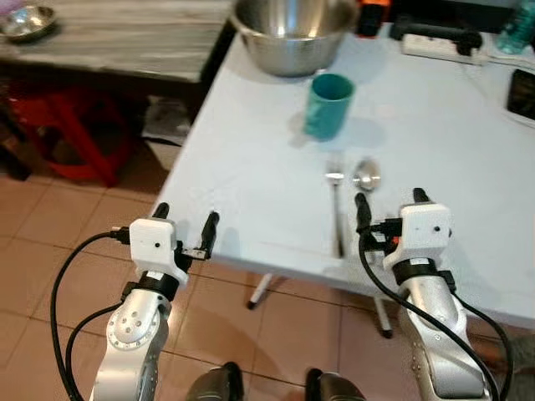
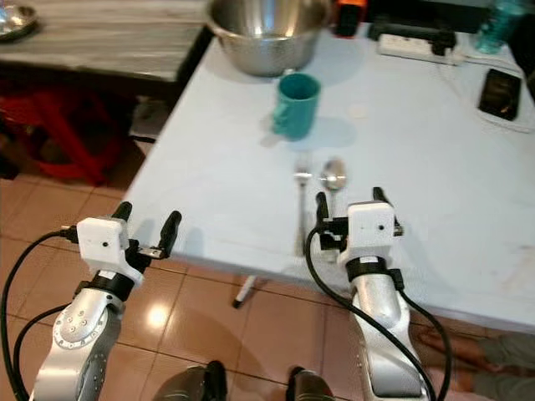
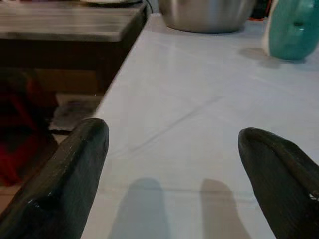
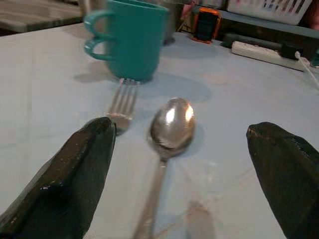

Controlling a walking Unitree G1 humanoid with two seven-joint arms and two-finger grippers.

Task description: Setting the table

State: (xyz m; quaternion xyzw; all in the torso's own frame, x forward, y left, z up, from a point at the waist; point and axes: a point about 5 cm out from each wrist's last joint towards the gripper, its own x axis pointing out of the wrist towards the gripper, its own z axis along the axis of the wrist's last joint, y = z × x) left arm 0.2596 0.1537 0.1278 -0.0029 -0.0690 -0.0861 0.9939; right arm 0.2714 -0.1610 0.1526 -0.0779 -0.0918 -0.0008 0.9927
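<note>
A pale worktop (image 1: 251,167) carries a teal mug (image 1: 328,105), and behind it a steel bowl (image 1: 292,33). Nearer the robot, a fork (image 1: 336,205) and a spoon (image 1: 366,176) lie side by side, the fork on the left, both pointing toward the mug. The right hand (image 1: 389,205) hovers low over the spoon's handle with its fingers spread wide on either side, touching nothing. The left hand (image 1: 185,219) sits at the worktop's near left edge, fingers also wide and empty. A power strip (image 1: 439,46) and a phone (image 1: 522,92) lie at the far right. A second, wooden worktop (image 1: 109,38) stands to the left, with a small dish (image 1: 27,21) on it.
</note>
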